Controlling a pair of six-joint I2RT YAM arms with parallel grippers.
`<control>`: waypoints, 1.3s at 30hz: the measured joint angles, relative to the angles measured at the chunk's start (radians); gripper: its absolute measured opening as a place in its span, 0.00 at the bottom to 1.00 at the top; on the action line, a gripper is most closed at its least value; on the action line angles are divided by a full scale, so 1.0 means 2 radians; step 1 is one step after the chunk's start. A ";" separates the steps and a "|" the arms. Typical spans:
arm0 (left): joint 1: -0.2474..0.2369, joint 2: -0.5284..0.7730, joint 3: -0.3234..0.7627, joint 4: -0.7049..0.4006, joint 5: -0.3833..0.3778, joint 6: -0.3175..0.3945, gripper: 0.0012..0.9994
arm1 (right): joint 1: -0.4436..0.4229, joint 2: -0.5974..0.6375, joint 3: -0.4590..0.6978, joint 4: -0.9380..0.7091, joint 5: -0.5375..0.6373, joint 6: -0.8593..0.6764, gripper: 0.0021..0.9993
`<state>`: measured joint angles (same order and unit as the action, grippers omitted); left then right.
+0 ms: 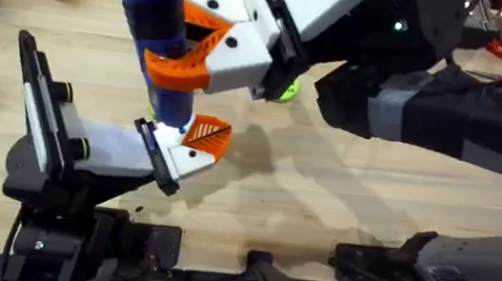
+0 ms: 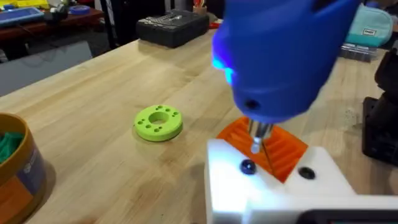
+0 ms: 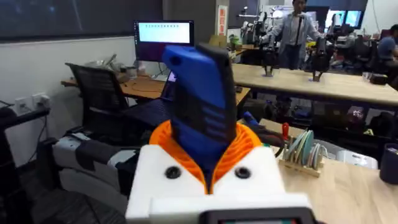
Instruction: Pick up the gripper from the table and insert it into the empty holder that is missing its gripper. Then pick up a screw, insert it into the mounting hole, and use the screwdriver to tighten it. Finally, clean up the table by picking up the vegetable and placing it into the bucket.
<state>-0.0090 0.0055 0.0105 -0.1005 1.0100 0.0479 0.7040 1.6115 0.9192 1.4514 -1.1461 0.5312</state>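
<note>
Driving the screwdriver [image 1: 156, 14] with my right claw [image 1: 206, 53] clamped around it, its tip at the screw in the holder [image 2: 273, 186] where the orange gripper [image 1: 206, 135] sits, I worry a tilted bit cams out; left claw I cannot tell

Glossy blue plastic screwdriver [image 1: 156, 14]; matt wood table [image 1: 321, 197]

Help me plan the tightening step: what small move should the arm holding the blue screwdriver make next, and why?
Probably ease the screwdriver straight down and keep it upright. In the left wrist view its silvery tip sits just above the dark screw in the white holder, beside the orange gripper tip. The right pincer holds the screwdriver; whether the tip has seated can't be told.
</note>
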 joint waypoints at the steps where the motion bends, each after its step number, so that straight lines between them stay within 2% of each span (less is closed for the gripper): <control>1: 0.000 0.000 0.000 0.000 0.000 0.000 0.01 | 0.000 0.000 0.000 0.000 0.000 0.000 0.03; 39: 0.000 0.000 0.000 0.000 0.000 0.000 0.01 | 0.000 0.000 0.000 -0.034 -0.011 -0.025 0.03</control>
<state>-0.0090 0.0055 0.0105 -0.1005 1.0100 0.0479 0.7036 1.6115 0.9192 1.3830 -1.1690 0.4819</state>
